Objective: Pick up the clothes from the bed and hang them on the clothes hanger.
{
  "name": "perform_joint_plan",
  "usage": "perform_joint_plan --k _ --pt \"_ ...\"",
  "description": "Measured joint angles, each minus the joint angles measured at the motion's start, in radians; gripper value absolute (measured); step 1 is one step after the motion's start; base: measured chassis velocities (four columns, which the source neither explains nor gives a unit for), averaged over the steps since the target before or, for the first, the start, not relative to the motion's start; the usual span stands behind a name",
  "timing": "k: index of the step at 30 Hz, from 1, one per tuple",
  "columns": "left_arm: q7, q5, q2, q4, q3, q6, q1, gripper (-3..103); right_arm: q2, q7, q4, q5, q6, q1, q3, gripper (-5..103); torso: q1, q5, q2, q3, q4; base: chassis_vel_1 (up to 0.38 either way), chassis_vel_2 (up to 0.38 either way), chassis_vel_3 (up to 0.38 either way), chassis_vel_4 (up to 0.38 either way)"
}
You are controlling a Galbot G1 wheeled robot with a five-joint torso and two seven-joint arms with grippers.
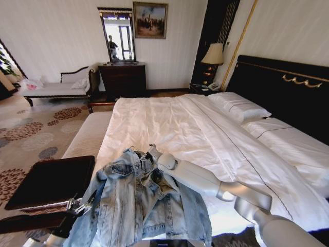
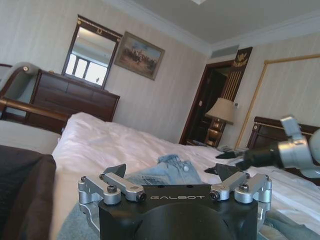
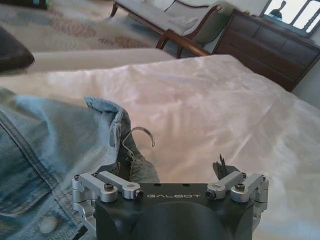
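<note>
— Faded blue denim was seen spread across the foot of the bed [image 1: 169, 123]: the clothes [image 1: 139, 206], one jacket, lay collar-up on the white duvet, with the metal hook of the clothes hanger [image 3: 141, 134] poking out at the collar.

— What risk was judged from there?

— The hook could be nudged aside or pushed under the collar if the right gripper [image 3: 175, 172] was driven in off-line, and the loose denim could be dragged along with it. The hanger might also slip out of the shoulders if the lift was made by the hook alone.

— How were the hands found?

— The right gripper was held just behind the collar, its jaws spread wide, nothing pinched; the hook lay just ahead of them. The left gripper [image 2: 172, 172] was kept low at the jacket's left edge, near a dark bench [image 1: 51, 180], jaws likewise parted and empty.
</note>
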Motion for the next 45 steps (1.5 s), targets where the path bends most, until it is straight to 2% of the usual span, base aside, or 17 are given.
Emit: perform_joint_plan --k 4,6,14,21,27,34,45 --pt "0.001 0.003 -0.004 -0.001 0.010 -0.001 0.006 100 0.046 -0.020 -0.090 -0.031 0.009 0.040 -0.036 100 -0.003 -0.0001 0.001 -0.001 0.0005 0.000 0.000 0.000 0.000" --pt "0.002 0.003 -0.004 -0.003 0.010 -0.001 0.008 100 0.048 -0.022 -0.098 -0.034 0.010 0.043 -0.036 100 -0.003 0.0000 0.001 -0.001 0.0005 0.000 0.000 0.000 0.000" --pt "0.008 -0.003 -0.008 -0.009 0.000 -0.013 0.033 100 -0.001 -0.043 -0.088 -0.035 0.005 0.053 -0.044 100 -0.001 0.0002 0.000 0.000 -0.0001 0.000 0.000 0.000 0.000" --pt "0.008 -0.003 -0.010 -0.018 -0.003 -0.013 0.035 100 0.010 -0.063 -0.101 -0.045 0.011 0.039 -0.055 100 -0.002 0.0000 0.001 -0.001 0.0003 0.000 0.000 0.000 0.000" --pt "0.015 -0.007 -0.010 -0.015 -0.010 -0.017 0.047 100 0.061 -0.069 -0.142 -0.066 0.020 0.023 -0.069 100 -0.002 0.0001 0.001 -0.001 0.0005 0.000 0.000 0.000 0.000" --pt "0.021 -0.012 -0.011 -0.015 -0.013 -0.020 0.053 100 0.081 -0.087 -0.196 -0.097 0.024 0.026 -0.098 100 -0.002 0.0000 0.001 -0.001 0.0002 0.000 0.000 0.000 0.000" --pt "0.025 -0.022 -0.018 -0.008 -0.013 -0.023 0.050 100 0.144 -0.133 -0.361 -0.174 0.044 0.059 -0.151 100 -0.002 0.0000 0.001 -0.001 0.0003 0.000 0.000 0.000 0.000"
